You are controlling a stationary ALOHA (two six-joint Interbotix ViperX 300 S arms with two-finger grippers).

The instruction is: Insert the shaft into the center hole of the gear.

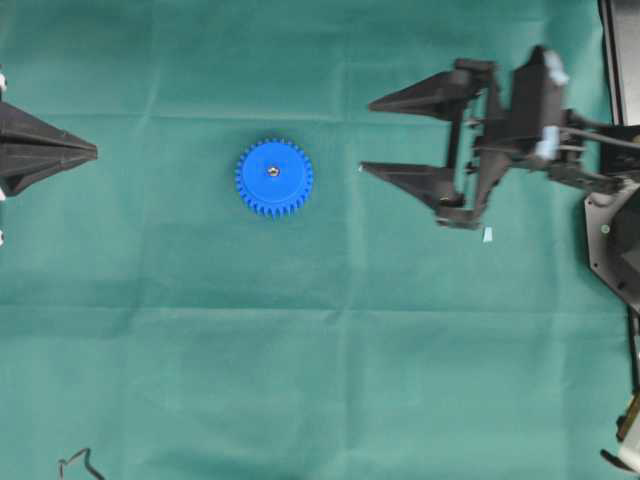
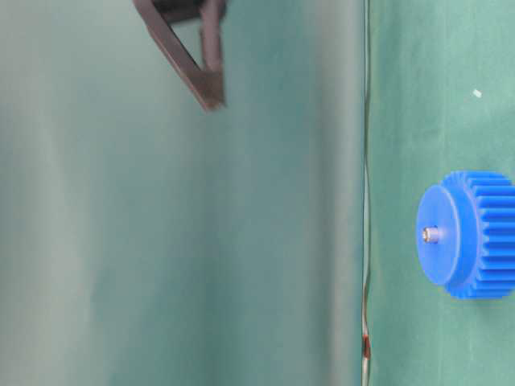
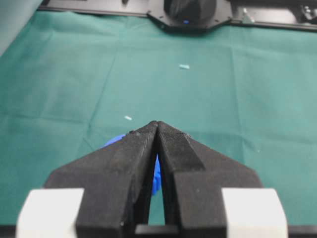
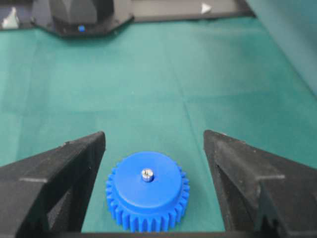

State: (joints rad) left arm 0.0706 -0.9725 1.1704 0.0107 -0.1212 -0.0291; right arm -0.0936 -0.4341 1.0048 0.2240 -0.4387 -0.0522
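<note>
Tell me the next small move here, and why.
Probably just retract the right gripper clear: the shaft already stands in the middle of the gear, the jaws are open and empty, and the left gripper sits closed, away.

Gear (image 4: 147, 198): bright blue plastic, smooth flat face, satin sheen, moulded teeth on rim. Shaft (image 4: 147, 174): bare metal, silvery, shiny round end (catches light in right wrist view). Worktop (image 1: 330, 380) cover: green cloth, matt, fold creases visible. Left end effector (image 3: 157, 130): black plastic, matt, finely ribbed texture; right end effector (image 4: 154, 141) same black matt.
</note>
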